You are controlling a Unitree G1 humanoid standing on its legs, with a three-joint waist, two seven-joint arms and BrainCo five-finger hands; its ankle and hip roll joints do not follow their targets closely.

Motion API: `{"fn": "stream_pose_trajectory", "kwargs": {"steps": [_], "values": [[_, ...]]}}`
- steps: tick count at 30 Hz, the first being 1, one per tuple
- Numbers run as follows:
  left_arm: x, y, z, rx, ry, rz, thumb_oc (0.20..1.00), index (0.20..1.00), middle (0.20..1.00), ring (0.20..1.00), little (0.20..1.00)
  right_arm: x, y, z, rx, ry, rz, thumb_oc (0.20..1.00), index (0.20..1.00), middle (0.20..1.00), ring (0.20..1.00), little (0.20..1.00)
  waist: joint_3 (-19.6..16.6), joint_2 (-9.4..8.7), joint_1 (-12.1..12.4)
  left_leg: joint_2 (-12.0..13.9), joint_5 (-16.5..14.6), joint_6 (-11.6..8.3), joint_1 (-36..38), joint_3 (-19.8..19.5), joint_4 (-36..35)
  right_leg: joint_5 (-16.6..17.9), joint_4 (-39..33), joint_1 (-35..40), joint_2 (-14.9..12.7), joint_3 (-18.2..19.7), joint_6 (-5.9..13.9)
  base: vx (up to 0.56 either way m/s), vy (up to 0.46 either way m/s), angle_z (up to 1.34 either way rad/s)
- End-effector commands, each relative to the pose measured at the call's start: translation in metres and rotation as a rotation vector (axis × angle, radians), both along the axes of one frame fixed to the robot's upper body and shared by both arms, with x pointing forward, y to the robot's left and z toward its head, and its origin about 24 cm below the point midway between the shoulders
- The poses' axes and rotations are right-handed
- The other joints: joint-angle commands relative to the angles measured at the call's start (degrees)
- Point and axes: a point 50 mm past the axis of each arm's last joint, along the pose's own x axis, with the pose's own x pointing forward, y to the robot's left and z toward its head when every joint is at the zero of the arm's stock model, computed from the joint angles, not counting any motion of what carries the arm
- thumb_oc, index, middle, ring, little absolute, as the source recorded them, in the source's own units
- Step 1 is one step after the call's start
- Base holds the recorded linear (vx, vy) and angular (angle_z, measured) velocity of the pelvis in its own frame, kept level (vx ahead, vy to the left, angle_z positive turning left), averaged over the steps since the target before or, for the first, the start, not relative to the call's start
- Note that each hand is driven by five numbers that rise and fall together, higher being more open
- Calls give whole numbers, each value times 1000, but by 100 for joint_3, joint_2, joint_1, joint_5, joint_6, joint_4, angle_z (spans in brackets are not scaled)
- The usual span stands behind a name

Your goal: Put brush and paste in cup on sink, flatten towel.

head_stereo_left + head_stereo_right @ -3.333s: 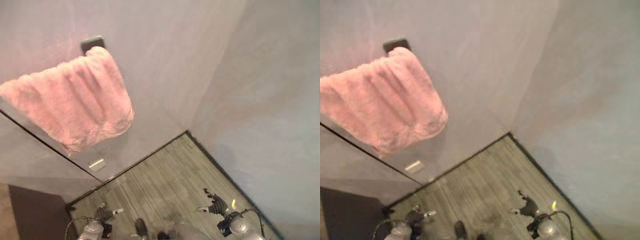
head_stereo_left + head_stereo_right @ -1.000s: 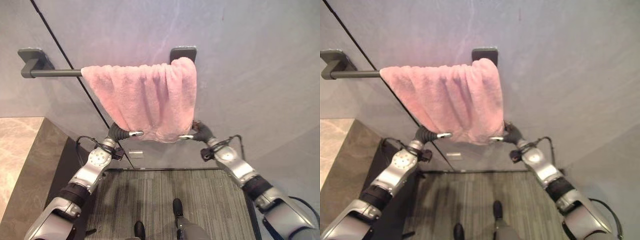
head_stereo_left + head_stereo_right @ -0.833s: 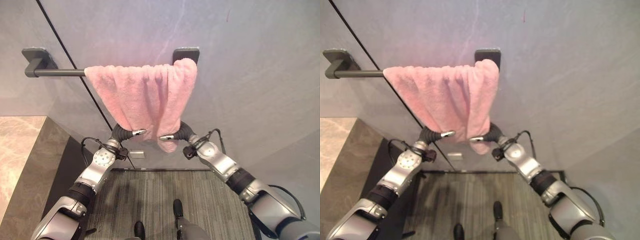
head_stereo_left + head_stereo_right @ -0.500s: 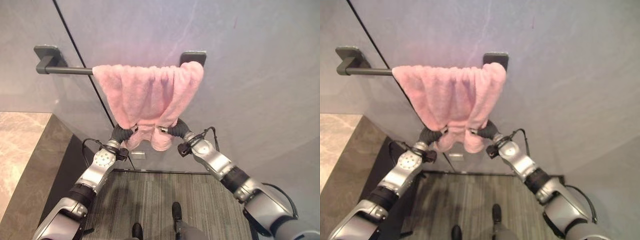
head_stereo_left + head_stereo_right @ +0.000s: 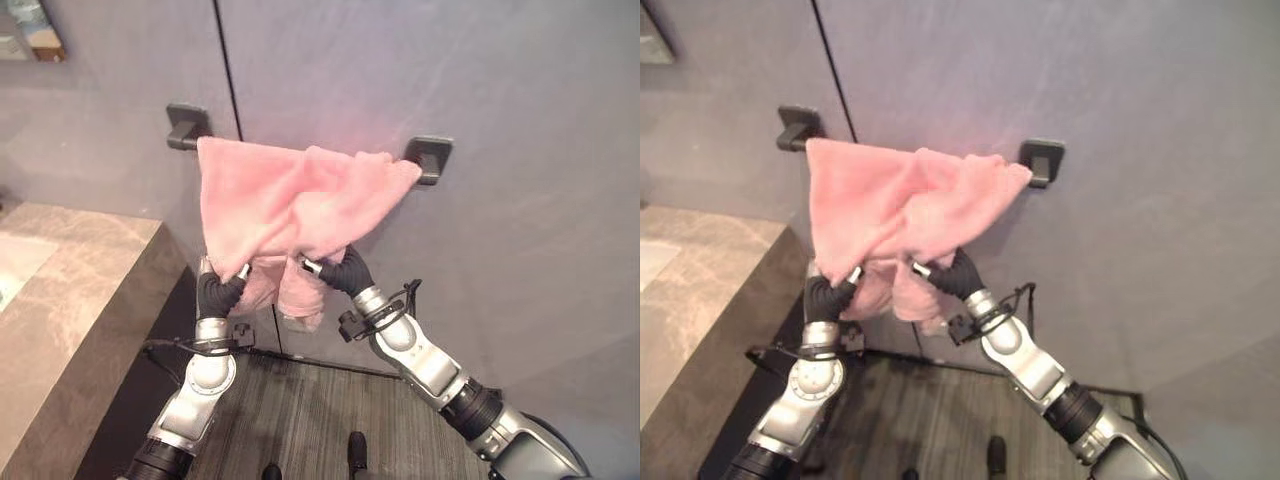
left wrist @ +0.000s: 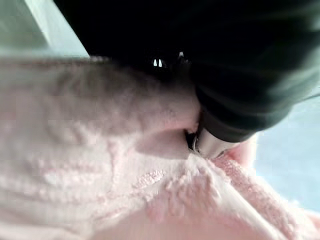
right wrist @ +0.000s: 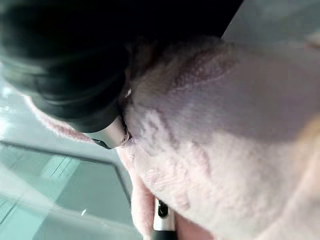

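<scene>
A pink towel (image 5: 290,200) hangs over a dark wall bar and spans almost from the left bracket (image 5: 186,126) to the right bracket (image 5: 430,158). Its lower part is gathered up into folds. My left hand (image 5: 218,293) is raised under the towel's lower left edge with fingers curled into the cloth. My right hand (image 5: 345,272) grips the lower edge a little to the right, and a bunch of towel (image 5: 300,295) hangs between the two hands. Up close, pink pile (image 6: 100,165) presses against a left finger (image 6: 210,142), and towel (image 7: 210,150) lies against the right fingers (image 7: 112,132).
A brown marble counter (image 5: 70,300) runs along the left, below the bar. The grey wall has a dark vertical seam (image 5: 228,70) behind the towel. Striped grey floor (image 5: 300,420) lies below. A framed picture's corner (image 5: 30,25) shows at the top left.
The view has levelled out and turned to face the towel. Both hands have risen and closed in, lifting the towel's lower edge into folds. The bar's bare left stretch is now covered by towel.
</scene>
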Motion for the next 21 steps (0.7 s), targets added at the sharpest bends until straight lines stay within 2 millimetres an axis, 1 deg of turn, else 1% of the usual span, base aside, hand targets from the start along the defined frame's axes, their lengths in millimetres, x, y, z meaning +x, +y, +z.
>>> {"fn": "stream_pose_trajectory", "kwargs": {"steps": [1, 2, 3, 4, 6, 11, 12, 13, 14, 15, 16, 17, 18, 19, 20, 21], "values": [[20, 2, 20, -34, -91, 25, 200, 200, 200, 200, 200, 11, 8, 47, 121, -177, -34, 200, 200, 200, 200, 200, 208, 68, 45, -109, 158, -2, -30, -36, 33, -375, 35, 866, -335, -83, 489, -70, 4, 2], [17, 11, 28, -40, -133, 43, 200, 200, 200, 200, 200, 12, 2, 48, 103, -186, -51, 200, 200, 200, 200, 200, 223, 57, 34, -114, 164, -3, -49, -6, 33, -349, 31, 842, -343, -98, 502, -50, 9, 8], [17, 11, 28, -40, -133, 43, 200, 200, 200, 200, 200, 12, 2, 48, 103, -186, -50, 200, 200, 200, 200, 200, 221, 57, 34, -114, 165, -2, -51, -3, 33, -348, 31, 839, -343, -95, 503, -40, 17, 7], [18, 14, 24, -54, -113, 61, 200, 200, 200, 200, 200, 10, 0, 49, 97, -194, -38, 200, 200, 200, 200, 200, 223, 45, 25, -114, 165, -1, -59, 14, 33, -334, 22, 823, -344, -82, 505, -17, 7, 6], [22, 14, 8, -49, -19, 73, 200, 200, 200, 200, 200, 10, 0, 44, 80, -179, -47, 200, 200, 200, 200, 200, 228, 30, -2, -113, 164, 5, -68, 40, 33, -311, 17, 806, -349, -69, 501, -14, 3, 2], [20, 18, -2, -63, 43, 63, 200, 200, 200, 200, 200, 11, -7, 31, 71, -118, -72, 200, 200, 200, 200, 200, 252, 20, -38, -112, 166, 19, -52, 94, 33, -293, 11, 797, -344, -36, 508, -17, 2, -3], [21, 18, -7, -61, 72, 61, 200, 200, 200, 200, 200, 12, -8, 26, 54, -100, -80, 373, 373, 373, 373, 373, 246, 15, -57, -110, 165, 19, -44, 111, 33, -284, 10, 796, -344, -23, 514, -10, -3, -4], [21, 21, -24, -24, 160, 77, 351, 351, 351, 351, 351, 13, -10, 16, 36, -61, -98, 1000, 1000, 1000, 1000, 1000, 234, 15, -92, -104, 162, 19, -32, 146, 33, -265, 10, 786, -344, 11, 521, -15, -4, -6], [21, 23, -40, 9, 265, 89, 586, 586, 586, 586, 586, 15, -13, 7, 16, -26, -116, 1000, 1000, 1000, 1000, 1000, 238, 28, -97, -107, 170, 24, -28, 153, 33, -251, 10, 784, -341, 21, 516, -11, -1, -11], [21, 22, -40, 9, 266, 88, 1000, 1000, 1000, 1000, 1000, 15, -13, 7, 16, -26, -117, 1000, 1000, 1000, 1000, 1000, 236, 30, -92, -106, 168, 24, -27, 155, 33, -251, 10, 784, -340, 24, 515, -15, 0, -13], [19, 25, -46, 7, 307, 95, 1000, 1000, 1000, 1000, 1000, 17, -16, 0, -2, 6, -140, 1000, 1000, 1000, 1000, 1000, 236, 52, -87, -100, 175, 28, -27, 156, 33, -243, 10, 782, -342, 15, 511, -21, -1, -15], [18, 27, -58, 6, 378, 98, 1000, 1000, 1000, 1000, 1000, 21, -19, -16, 1, 92, -166, 1000, 1000, 1000, 1000, 1000, 237, 72, -98, -100, 182, 30, -23, 166, 33, -225, 10, 778, -340, 23, 512, -17, 6, -9], [19, 30, -63, 106, 414, 114, 1000, 1000, 1000, 1000, 1000, 23, -21, -37, -12, 207, -174, 1000, 1000, 1000, 1000, 1000, 203, 85, -113, -95, 172, 33, 3, 180, 33, -227, 10, 789, -336, 34, 510, -8, 7, -7], [20, 30, -63, 107, 414, 115, 1000, 1000, 1000, 1000, 1000, 23, -20, -37, -11, 208, -173, 1000, 1000, 1000, 1000, 1000, 204, 83, -111, -95, 170, 33, 4, 181, 33, -229, 10, 790, -336, 35, 510, 8, 11, -6], [18, 34, -84, 156, 521, 146, 1000, 1000, 1000, 1000, 1000, 24, -23, -63, 49, 383, -191, 1000, 1000, 1000, 1000, 1000, 166, 91, -130, -93, 166, 40, 36, 201, 33, -222, 10, 800, -327, 47, 510, 7, 8, -7], [15, 34, -92, 146, 562, 152, 1000, 1000, 1000, 1000, 1000, 23, -27, -80, 102, 491, -229, 1000, 1000, 1000, 1000, 1000, 147, 100, -125, -91, 164, 48, 57, 207, 33, -207, 10, 812, -324, 58, 506, 4, 10, -6]]}}
